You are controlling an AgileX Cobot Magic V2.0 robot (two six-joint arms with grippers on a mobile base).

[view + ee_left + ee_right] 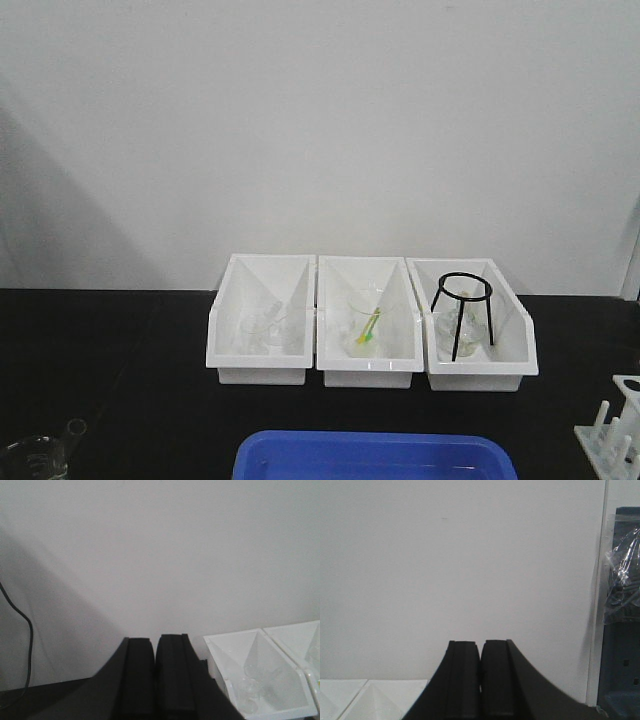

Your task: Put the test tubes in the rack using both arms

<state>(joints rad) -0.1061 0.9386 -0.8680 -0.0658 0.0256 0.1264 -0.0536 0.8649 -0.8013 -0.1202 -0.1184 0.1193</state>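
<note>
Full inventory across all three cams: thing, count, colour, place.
bins: three, white, side by side at the table's back
clear glassware: several pieces, left bin, types unclear
beaker: one, clear, middle bin, green-yellow item inside
tripod ring: one, black wire, right bin, beside clear glass
tray: one, blue, front centre, cut off
rack: one, white, front right edge, partly in view
glass pieces: count unclear, clear, front left corner, cut off
table: one, black, under everything
left tool: one, black, shut, empty
right tool: one, black, shut, empty
</note>
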